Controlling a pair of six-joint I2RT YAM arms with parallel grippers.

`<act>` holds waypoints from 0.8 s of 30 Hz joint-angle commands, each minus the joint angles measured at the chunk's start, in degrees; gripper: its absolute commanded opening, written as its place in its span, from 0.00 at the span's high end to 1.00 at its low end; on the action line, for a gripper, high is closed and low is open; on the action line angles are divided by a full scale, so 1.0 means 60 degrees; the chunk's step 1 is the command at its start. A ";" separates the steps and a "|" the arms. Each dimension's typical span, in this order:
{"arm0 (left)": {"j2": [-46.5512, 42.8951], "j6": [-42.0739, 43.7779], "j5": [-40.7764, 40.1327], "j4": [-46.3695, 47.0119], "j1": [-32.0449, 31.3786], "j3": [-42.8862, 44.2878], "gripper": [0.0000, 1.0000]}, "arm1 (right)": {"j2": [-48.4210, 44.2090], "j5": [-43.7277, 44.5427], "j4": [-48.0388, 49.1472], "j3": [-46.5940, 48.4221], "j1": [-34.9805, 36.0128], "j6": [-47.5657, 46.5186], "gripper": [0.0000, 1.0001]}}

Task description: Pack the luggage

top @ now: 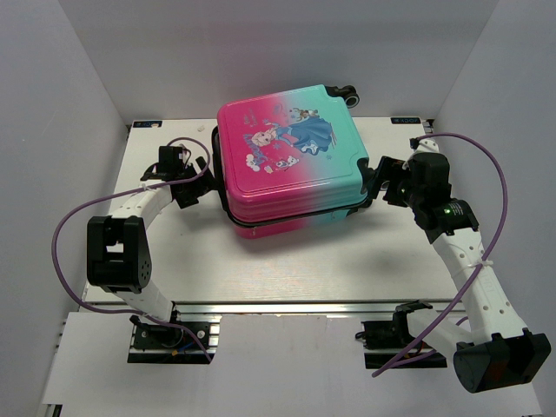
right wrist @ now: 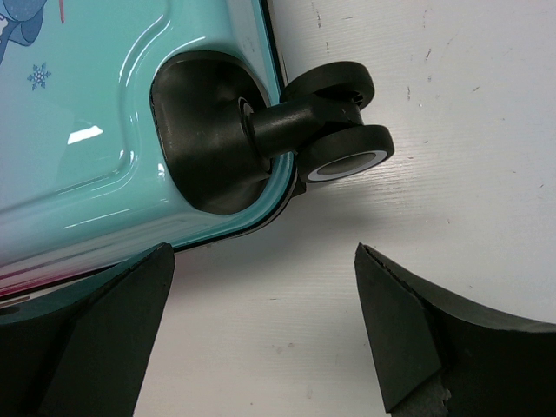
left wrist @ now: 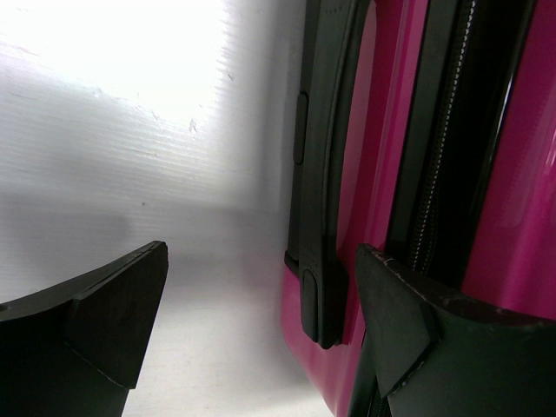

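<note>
The luggage (top: pixel 287 152) lies flat and closed in the middle of the table, pink on the left, teal on the right, princess print up. My left gripper (top: pixel 198 184) is open at its pink left side; in the left wrist view (left wrist: pixel 261 334) the black handle trim (left wrist: pixel 314 174) and zipper show, and one finger (left wrist: pixel 408 321) lies against the pink shell (left wrist: pixel 512 226). My right gripper (top: pixel 375 184) is open at the teal right corner; in the right wrist view (right wrist: pixel 261 334) it is just off the shell (right wrist: pixel 95 148), near a black wheel (right wrist: pixel 343 152).
White walls close in the table (top: pixel 330 261) at the left, right and back. A second wheel (top: pixel 349 94) sticks out at the case's far right corner. Purple cables (top: pixel 65 226) loop from both arms. An aluminium rail (top: pixel 287 306) runs along the near edge.
</note>
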 commanded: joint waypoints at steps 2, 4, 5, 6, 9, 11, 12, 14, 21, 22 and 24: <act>0.0102 0.0085 -0.0359 -0.0190 0.0003 0.0267 0.03 | -0.0049 0.0072 0.0285 -0.0036 0.0016 -0.0044 0.11; 0.0366 -0.0031 -0.0329 0.0014 -0.0084 0.0062 0.04 | -0.0064 0.0101 0.0256 -0.0007 0.0016 -0.0073 0.11; 0.0643 -0.0047 -0.0271 0.0247 -0.0085 -0.0113 0.05 | -0.0049 0.0116 0.0227 0.0022 0.0016 -0.0131 0.11; 0.0776 -0.0076 -0.0343 0.0307 -0.0186 -0.0144 0.06 | -0.0064 0.0029 0.0198 0.0037 0.0016 -0.0190 0.11; 0.1435 -0.0091 -0.0461 0.0366 -0.0391 0.0104 0.08 | -0.0049 -0.0583 0.0037 0.0066 0.0045 -0.0628 0.11; 0.1757 -0.0076 -0.0300 0.0600 -0.0508 0.0236 0.08 | -0.0049 -0.0762 -0.0240 0.0008 0.0221 -0.0994 0.11; 0.1889 -0.0062 -0.0314 0.0601 -0.0655 0.0411 0.09 | -0.0093 -0.1314 -0.0344 -0.0035 0.0294 -0.1156 0.11; 0.2269 -0.0032 -0.0343 0.0557 -0.0889 0.0617 0.14 | -0.0400 -0.1886 -0.0767 -0.0167 0.0571 -0.1390 0.11; 0.2959 -0.0061 -0.0314 0.0630 -0.1285 0.0589 0.87 | -0.0900 -0.2652 -0.1328 -0.1455 0.1523 -0.1701 0.11; 0.2989 -0.0090 -0.0372 0.0572 -0.1286 0.0530 0.94 | -0.0754 -0.2739 -0.1109 -0.1819 0.1612 -0.1641 0.11; 0.3004 -0.0106 -0.0431 0.0542 -0.1286 0.0428 1.00 | -0.0403 -0.2726 -0.0699 -0.2042 0.2109 -0.1466 0.11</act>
